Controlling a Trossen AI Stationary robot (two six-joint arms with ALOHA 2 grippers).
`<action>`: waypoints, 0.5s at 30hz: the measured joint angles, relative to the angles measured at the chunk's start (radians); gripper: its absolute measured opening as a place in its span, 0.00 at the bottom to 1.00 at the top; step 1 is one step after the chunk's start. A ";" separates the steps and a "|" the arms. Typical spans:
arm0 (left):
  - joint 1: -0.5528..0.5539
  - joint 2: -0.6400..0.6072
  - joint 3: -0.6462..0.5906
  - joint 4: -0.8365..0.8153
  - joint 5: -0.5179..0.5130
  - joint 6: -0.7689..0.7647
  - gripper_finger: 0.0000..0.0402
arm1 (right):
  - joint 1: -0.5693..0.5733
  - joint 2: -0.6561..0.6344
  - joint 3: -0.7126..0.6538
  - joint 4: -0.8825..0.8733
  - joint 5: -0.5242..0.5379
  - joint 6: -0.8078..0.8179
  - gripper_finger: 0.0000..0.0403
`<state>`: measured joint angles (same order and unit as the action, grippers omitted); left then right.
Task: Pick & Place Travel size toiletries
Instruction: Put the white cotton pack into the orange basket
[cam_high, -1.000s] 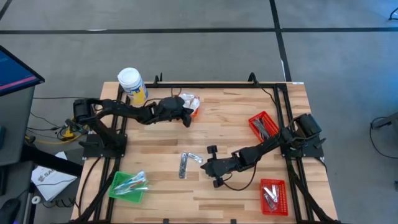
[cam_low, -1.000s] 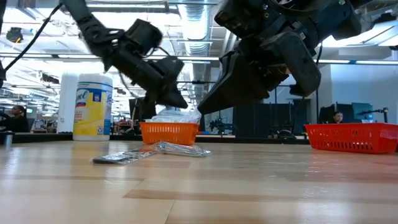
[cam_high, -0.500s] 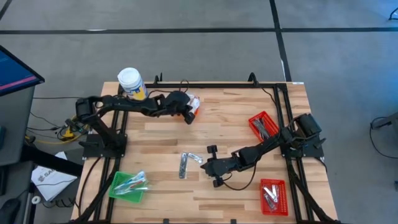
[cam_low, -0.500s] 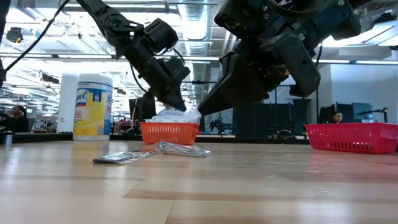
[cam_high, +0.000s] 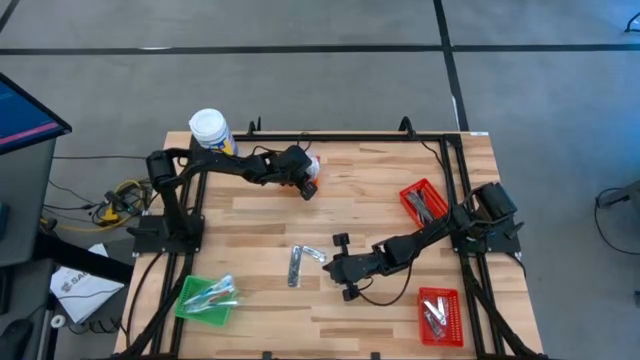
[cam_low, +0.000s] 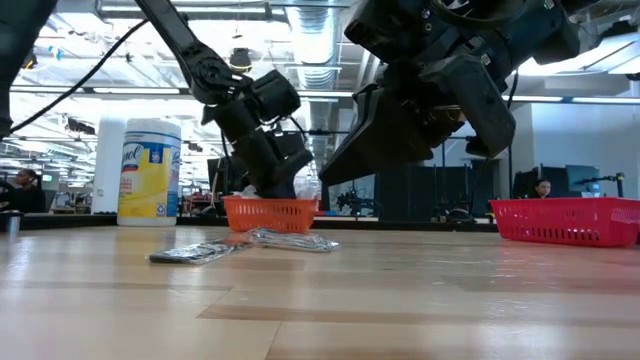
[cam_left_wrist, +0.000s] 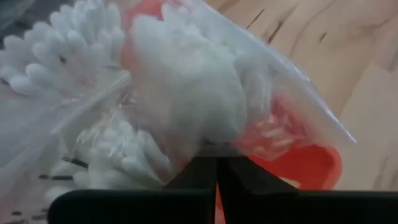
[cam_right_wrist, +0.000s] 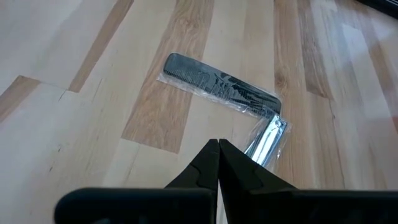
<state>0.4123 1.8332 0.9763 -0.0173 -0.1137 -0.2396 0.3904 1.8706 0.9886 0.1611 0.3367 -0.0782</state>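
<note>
1. High view: the left gripper sits at the orange basket near the table's far edge, its arm reaching across from the jar side.
2. Left wrist view: its fingers are pressed together with no gap, nothing clamped between them; just beyond their tips lie the white clear-wrapped packets, heaped in the orange basket, with cotton-swab heads showing in one packet.
3. Low view: the left gripper dips into the white packets above the basket's rim.
4. High view: the right gripper hangs over mid-table, tips toward the two sachets just beside it.
5. Right wrist view: its fingers are shut tight and empty; just ahead of the tips lie a wrapped dark comb and a silvery wrapped item, touching at one end.
6. Well to the right of the right gripper stand two red baskets, each with dark items inside; a green basket with packets sits at the near left corner.
</note>
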 joint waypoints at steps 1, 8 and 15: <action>-0.001 0.003 0.004 0.000 -0.008 0.000 0.00 | 0.000 0.000 0.000 0.000 0.000 0.000 0.00; -0.008 -0.026 0.007 -0.003 -0.017 0.015 0.00 | 0.000 0.000 0.000 -0.004 0.000 0.000 0.00; -0.046 -0.174 0.006 -0.027 -0.063 0.056 0.00 | 0.000 0.000 0.000 -0.003 0.000 0.000 0.00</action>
<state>0.3666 1.6595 0.9825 -0.0444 -0.1771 -0.1841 0.3904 1.8706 0.9886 0.1584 0.3367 -0.0780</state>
